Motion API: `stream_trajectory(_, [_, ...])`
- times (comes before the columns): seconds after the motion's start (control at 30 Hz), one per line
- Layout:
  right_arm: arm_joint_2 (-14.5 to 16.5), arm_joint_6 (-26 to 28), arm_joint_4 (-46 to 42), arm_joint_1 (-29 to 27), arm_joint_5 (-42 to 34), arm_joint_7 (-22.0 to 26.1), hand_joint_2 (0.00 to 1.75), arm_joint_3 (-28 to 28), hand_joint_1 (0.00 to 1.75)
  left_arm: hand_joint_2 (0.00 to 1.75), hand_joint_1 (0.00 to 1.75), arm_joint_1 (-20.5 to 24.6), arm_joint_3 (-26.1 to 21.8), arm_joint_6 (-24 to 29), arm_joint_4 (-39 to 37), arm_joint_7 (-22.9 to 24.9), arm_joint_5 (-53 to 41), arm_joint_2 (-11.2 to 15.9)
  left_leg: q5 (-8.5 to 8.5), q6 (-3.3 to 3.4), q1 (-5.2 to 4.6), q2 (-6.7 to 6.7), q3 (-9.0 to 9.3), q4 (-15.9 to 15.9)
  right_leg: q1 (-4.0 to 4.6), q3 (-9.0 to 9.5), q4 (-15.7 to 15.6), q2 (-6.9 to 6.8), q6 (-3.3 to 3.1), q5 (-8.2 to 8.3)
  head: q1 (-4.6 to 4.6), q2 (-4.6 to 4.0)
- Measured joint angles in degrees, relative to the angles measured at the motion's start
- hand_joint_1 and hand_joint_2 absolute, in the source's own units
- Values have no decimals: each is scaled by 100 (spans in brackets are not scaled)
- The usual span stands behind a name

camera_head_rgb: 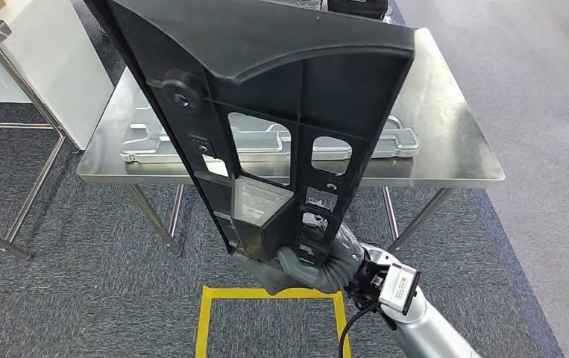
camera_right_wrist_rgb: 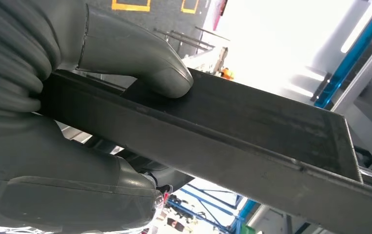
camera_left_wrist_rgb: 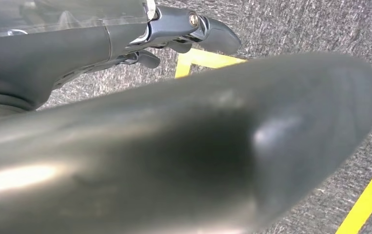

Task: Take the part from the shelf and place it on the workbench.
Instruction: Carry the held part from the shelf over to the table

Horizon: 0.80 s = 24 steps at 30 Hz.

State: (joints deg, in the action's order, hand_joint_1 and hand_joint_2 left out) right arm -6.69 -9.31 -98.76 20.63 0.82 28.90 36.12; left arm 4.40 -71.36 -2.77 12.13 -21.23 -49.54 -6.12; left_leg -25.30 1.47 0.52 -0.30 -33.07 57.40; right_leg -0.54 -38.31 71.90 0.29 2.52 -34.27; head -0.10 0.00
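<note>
Black plastic part (camera_head_rgb: pixel 266 112), ribbed with cut-out windows, is held up tilted in the head view, its wide end toward the top of the picture, hiding much of the workbench (camera_head_rgb: pixel 453 142) behind it. Right hand (camera_head_rgb: pixel 307 265) grips the part's narrow lower end, grey fingers wrapped round the edge. Part is in the air, not resting on the bench. Stainless workbench carries a light grey moulded tray-like piece (camera_head_rgb: pixel 147 142) lying flat. Yellow tape square (camera_head_rgb: pixel 270 294) on the grey carpet just below the hand. Metal-legged frame (camera_head_rgb: pixel 27 149) and a white cabinet (camera_head_rgb: pixel 50 60) stand off to the left.

Left wrist view: left hand (camera_left_wrist_rgb: pixel 125 122) is close and blurred, a thick grey thumb (camera_left_wrist_rgb: pixel 271 136) across most of the picture, darker fingers (camera_left_wrist_rgb: pixel 208 34) above it over carpet and yellow tape (camera_left_wrist_rgb: pixel 364 200). It's open.

Right wrist view: right hand (camera_right_wrist_rgb: pixel 67 122) clamps a flat black edge of the part (camera_right_wrist_rgb: pixel 252 131), thumb (camera_right_wrist_rgb: pixel 135 53) pressed on one face, fingers (camera_right_wrist_rgb: pixel 76 195) on the opposite side. Blue framing (camera_right_wrist_rgb: pixel 349 53) and bright light behind.
</note>
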Motion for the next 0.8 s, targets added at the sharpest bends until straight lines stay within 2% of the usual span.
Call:
stream_trajectory(0.03, [-8,-1,-33,-36,-40,16,175,-6,175,0,0,-4,-1,-5,0,-1,-6,2,-25,5,-9,-4,26,2,-2,-152,182,0,-1,18,1,0])
stream_trajectory(0.07, [-13,-25,-71,-66,-98,29,175,-11,175,0,0,-9,-1,-11,0,-1,-13,3,-53,5,-18,-8,62,4,-2,-189,129,0,-14,159,2,0])
stream_trajectory(0.1, [-16,-69,-110,-84,-175,40,175,-16,175,0,0,-13,-1,-19,0,-1,-21,3,-82,0,-26,-13,107,5,3,-107,-158,0,-40,398,4,0])
stream_trajectory(0.13, [-17,-131,-150,-90,-269,44,175,-20,175,0,0,-13,-1,-26,-1,-2,-26,3,-112,-7,-32,-15,149,3,18,55,-591,-4,-83,668,6,0])
stream_trajectory(0.17, [-17,-200,-182,-86,-379,43,175,-23,175,0,0,-10,-1,-36,-1,-3,-33,-1,-144,-25,-45,-17,183,5,39,215,-990,-12,-128,860,2,-1])
stream_trajectory(0.2, [-17,-267,-207,-78,-497,38,175,-26,175,0,0,-3,-1,-45,-2,-7,-47,-4,-172,-48,-51,-17,204,5,62,329,-1277,-23,-165,973,2,-1])
stream_trajectory(0.27, [-19,-376,-232,-66,-708,28,175,-39,175,0,0,7,0,-57,-2,-13,-75,-6,-213,-112,-52,-10,227,-6,100,397,-1450,-30,-219,977,-2,-1])
stream_trajectory(0.33, [-20,-439,-245,-59,-827,22,175,-58,175,0,0,17,1,-60,-1,-18,-95,8,-248,-177,-49,-1,266,-13,82,445,-1513,-16,-262,978,2,-1])
stream_trajectory(0.4, [-20,-475,-255,-29,-895,19,175,-71,175,0,0,28,2,-66,-1,-24,-101,21,-409,-235,-48,1,170,274,41,540,-1592,-19,-308,977,-4,-1])
stream_trajectory(0.43, [-20,-490,-256,-8,-927,16,175,-73,175,0,0,28,2,-70,-1,-26,-105,26,-562,-260,-32,1,6,612,34,581,-1610,-24,-326,965,-7,-1])
stream_trajectory(0.5, [-20,-507,-251,18,-975,2,175,-72,175,0,0,21,2,-73,-2,-27,-110,27,-859,-305,-6,2,-453,1414,35,622,-1607,-29,-350,917,-12,0])
stream_trajectory(0.53, [-20,-510,-246,21,-995,-12,175,-72,175,0,0,15,2,-72,-1,-27,-113,28,-883,-321,5,2,-626,1650,36,643,-1602,-26,-350,891,-13,0])
stream_trajectory(0.57, [-20,-515,-241,24,-1015,-24,175,-71,175,0,0,10,2,-70,-1,-27,-113,31,-777,-331,13,3,-689,1655,35,671,-1596,-22,-346,862,-13,0])
stream_trajectory(0.6, [-20,-526,-238,33,-1038,-36,175,-71,175,0,0,8,2,-68,-1,-27,-113,35,-553,-334,18,5,-625,1407,32,711,-1587,-17,-336,828,-14,0])
stream_trajectory(0.63, [-20,-540,-234,51,-1060,-43,175,-71,175,0,0,8,2,-67,0,-27,-113,40,-270,-329,23,7,-468,983,29,758,-1577,-12,-320,787,-14,0])
stream_trajectory(0.67, [-20,-557,-230,76,-1079,-47,175,-70,175,0,0,11,2,-66,0,-27,-113,45,-68,-317,16,10,-290,565,37,797,-1563,-8,-296,744,-13,0])
stream_trajectory(0.7, [-20,-570,-224,106,-1094,-51,175,-70,175,0,0,16,2,-66,0,-27,-115,49,59,-290,8,9,-148,245,46,822,-1548,-4,-268,707,-14,0])
stream_trajectory(0.73, [-20,-577,-216,134,-1105,-56,175,-69,175,0,0,22,3,-66,0,-28,-116,50,92,-259,0,7,-72,76,53,833,-1539,-1,-239,681,-14,0])
stream_trajectory(0.8, [-20,-579,-194,176,-1118,-68,175,-67,175,0,0,24,4,-65,0,-28,-119,50,54,-185,-13,-3,-50,27,55,836,-1542,2,-180,655,-14,0])
